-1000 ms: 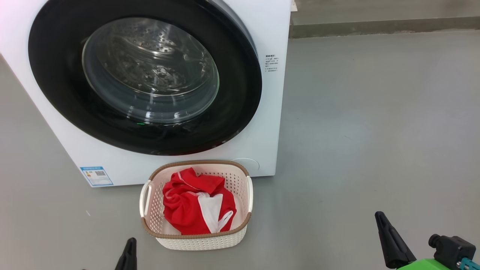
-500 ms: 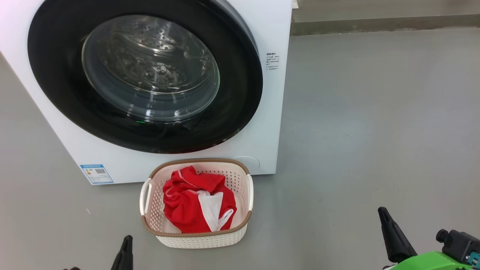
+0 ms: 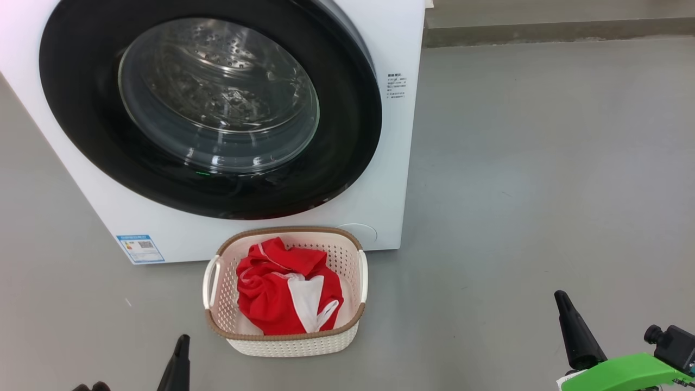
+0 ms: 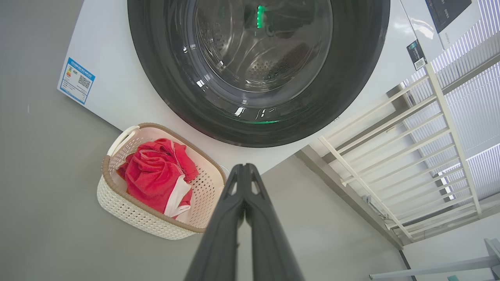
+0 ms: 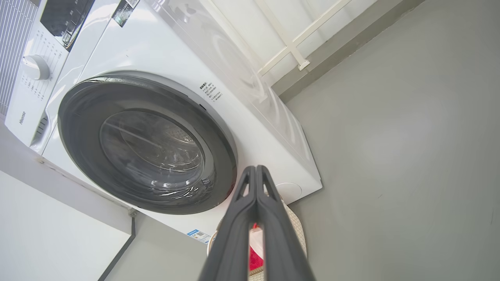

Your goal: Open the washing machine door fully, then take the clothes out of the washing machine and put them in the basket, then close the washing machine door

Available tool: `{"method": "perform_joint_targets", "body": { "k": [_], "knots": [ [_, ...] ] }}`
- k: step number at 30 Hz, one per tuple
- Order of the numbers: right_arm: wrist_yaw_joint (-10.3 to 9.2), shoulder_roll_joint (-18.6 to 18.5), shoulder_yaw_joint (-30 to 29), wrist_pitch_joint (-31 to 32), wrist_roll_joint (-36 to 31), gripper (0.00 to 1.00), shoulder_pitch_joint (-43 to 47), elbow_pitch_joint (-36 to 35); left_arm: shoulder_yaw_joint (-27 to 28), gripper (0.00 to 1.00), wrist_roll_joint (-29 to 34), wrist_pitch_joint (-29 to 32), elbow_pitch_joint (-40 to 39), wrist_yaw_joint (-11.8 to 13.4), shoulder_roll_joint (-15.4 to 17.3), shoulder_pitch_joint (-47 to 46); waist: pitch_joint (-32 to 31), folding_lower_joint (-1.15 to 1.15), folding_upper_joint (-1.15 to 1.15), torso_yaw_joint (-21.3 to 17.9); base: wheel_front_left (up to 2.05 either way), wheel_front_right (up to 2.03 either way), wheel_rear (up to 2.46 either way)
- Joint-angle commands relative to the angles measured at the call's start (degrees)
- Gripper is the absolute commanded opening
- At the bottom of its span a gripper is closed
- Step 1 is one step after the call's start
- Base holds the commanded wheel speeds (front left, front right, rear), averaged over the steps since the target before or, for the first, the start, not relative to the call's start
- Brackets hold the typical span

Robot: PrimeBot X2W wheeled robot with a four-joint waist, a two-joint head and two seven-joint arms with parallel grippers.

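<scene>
PrimeBot X2W's long, dark grey fingers [image 4: 222, 234] taper to narrow tips, each pierced by a slim slot near the end. Behind the right gripper [image 3: 562, 301], a bright green housing [image 3: 619, 372] carries a black knobbed fitting [image 3: 670, 339].

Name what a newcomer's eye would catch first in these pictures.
The big black-rimmed door, shut on the white washer, dominates the upper left of the head view. Just below it, on the grey floor, the bright red-and-white clothes lie heaped in the cream basket.
</scene>
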Motion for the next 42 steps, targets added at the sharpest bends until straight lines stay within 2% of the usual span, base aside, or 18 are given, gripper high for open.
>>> {"method": "perform_joint_targets", "body": {
  "k": [1, 42],
  "knots": [
    [-0.10, -1.10, 0.38, 0.44, 2.06, 0.00, -3.00, -1.14, 1.50, 0.00, -1.85, 0.45, -1.01, -0.85, 0.33, -3.06, 0.06, 0.00, 0.00, 0.02, 0.00, 0.00, 0.00],
    [-0.18, -1.63, -1.37, 6.02, 27.98, 0.00, -7.62, 1.30, 4.38, 0.00, -26.77, 7.03, 0.86, -2.44, 0.51, -6.90, 1.31, 0.00, 0.00, 0.46, 0.00, 0.00, 0.00]
  ]
}}
